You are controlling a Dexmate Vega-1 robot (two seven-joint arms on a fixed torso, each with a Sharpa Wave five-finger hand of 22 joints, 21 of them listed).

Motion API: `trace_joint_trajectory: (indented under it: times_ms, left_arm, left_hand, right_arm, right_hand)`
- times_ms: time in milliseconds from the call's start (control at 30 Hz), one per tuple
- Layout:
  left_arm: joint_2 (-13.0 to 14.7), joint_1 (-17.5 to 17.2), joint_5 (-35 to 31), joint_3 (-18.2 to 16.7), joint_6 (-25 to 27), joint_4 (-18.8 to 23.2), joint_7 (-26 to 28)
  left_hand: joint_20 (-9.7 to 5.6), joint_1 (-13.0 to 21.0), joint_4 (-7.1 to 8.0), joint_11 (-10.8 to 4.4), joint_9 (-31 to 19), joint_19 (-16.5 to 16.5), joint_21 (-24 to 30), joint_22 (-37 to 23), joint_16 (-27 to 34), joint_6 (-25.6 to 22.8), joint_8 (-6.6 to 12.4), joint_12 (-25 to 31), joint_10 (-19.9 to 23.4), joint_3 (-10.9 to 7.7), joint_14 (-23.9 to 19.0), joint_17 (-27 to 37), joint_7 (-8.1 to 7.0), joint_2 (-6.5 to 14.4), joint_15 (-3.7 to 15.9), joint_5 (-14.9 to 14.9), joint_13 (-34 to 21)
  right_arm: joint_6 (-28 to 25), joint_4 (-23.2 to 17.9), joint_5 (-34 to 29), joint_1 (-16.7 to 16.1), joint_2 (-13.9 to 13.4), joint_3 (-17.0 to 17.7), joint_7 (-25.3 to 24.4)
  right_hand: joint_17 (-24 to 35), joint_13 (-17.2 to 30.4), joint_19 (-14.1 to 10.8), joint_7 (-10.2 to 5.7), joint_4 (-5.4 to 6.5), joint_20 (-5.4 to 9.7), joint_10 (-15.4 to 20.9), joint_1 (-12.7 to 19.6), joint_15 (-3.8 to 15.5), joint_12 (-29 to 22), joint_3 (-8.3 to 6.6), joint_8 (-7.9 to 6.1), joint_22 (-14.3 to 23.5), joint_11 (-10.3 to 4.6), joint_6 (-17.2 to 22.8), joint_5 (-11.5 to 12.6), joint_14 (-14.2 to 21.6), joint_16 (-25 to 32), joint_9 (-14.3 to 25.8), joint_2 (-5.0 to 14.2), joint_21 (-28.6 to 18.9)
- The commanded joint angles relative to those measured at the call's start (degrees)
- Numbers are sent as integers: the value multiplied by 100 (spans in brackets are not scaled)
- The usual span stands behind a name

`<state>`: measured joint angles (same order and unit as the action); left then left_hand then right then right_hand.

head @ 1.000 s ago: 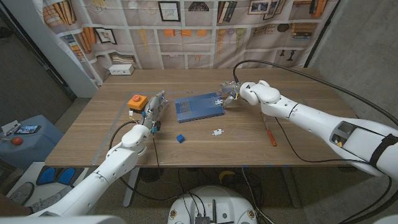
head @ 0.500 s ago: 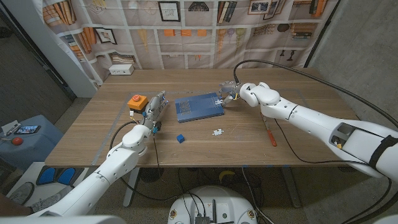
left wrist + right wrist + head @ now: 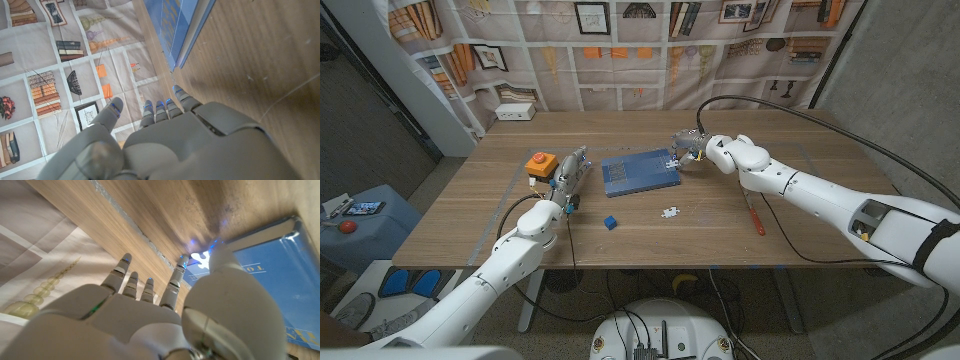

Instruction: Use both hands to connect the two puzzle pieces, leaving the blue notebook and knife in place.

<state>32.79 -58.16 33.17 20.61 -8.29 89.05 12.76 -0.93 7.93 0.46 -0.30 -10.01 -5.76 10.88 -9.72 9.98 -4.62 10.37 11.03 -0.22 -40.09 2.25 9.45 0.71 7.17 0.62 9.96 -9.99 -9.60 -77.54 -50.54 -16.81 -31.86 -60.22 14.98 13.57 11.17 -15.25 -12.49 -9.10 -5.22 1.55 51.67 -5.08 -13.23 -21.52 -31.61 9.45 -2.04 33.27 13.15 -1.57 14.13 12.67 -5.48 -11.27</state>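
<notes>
Wooden table (image 3: 500, 215), right hand (image 3: 686, 148) over notebook corner (image 3: 670, 157)

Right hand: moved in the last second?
Barely. The right hand has crept slightly toward the table's far edge, holding at the far right corner of the blue notebook, by a white puzzle piece.

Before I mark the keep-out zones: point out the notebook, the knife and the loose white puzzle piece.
notebook (image 3: 639, 173), head view, middle of its blue cover.
knife (image 3: 754, 218), head view, on its orange handle.
white puzzle piece (image 3: 669, 212), head view, its centre, on the table in front of the notebook.
</notes>
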Motion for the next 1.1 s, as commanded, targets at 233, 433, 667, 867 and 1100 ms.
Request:
trace_joint_trajectory:
  times_ms: [233, 433, 667, 867, 1100]
  left_arm:
    - [-10, 17, 14, 14, 32, -18, 1]
    - [-9, 9, 18, 14, 37, -7, 6]
    - [-4, -11, 17, 15, 53, 16, 26]
    - [-5, -5, 9, 19, 48, 18, 27]
    - [-10, 1, 10, 30, 60, 24, 22]
  left_hand:
    - [19, -47, -6, -16, -9, -12, 26, -19, 34, -49, 10, 2, 39, -53, -3, 30, 13, 363, -9, 5, -17]
    - [19, -47, -6, -1, -9, -12, 26, -19, 36, -51, 10, 2, 40, -54, -8, 30, 14, 362, -8, 5, -17]
    - [24, -47, -5, -6, -9, -14, 26, -19, 37, -53, 10, 3, 43, -54, -11, 31, 18, 363, -13, 5, -17]
    - [20, -46, -5, -8, -10, -16, 27, -19, 37, -53, 9, 4, 46, -56, -11, 31, 19, 364, -15, 5, -17]
    - [16, -45, -5, -10, -10, -16, 26, -19, 36, -51, 8, 2, 43, -57, -11, 31, 17, 364, -17, 5, -18]
  right_arm:
    - [44, 33, 51, -52, -18, 2, -307]
    - [67, 35, 51, -63, -26, -1, -355]
    - [80, 17, 49, -85, -50, 9, -409]
    - [79, -13, 45, -112, -65, 30, -472]
    - [60, -62, 45, -155, -91, 61, -518]
  right_hand:
    - [-10, 0, -122, -8, -44, 48, 187, 167, 24, -36, -13, -141, 18, -44, 312, 50, 132, 65, 37, 40, -39]
    - [-14, -2, -148, -12, -40, 55, 231, 199, 57, -30, -12, -190, 18, -44, 430, 51, 178, 76, 47, 46, -33]
    - [-17, -3, -187, -12, -33, 83, 306, 242, 95, -29, -18, -252, 19, -74, 582, 53, 217, 85, 61, 72, -28]
    - [-18, -5, -213, -16, -32, 98, 368, 276, 103, -30, -20, -300, 19, -100, 700, 52, 266, 99, 71, 85, -23]
    - [-19, -6, -250, -17, -31, 124, 408, 309, 122, -22, -20, -345, 19, -126, 811, 50, 299, 107, 81, 93, -23]
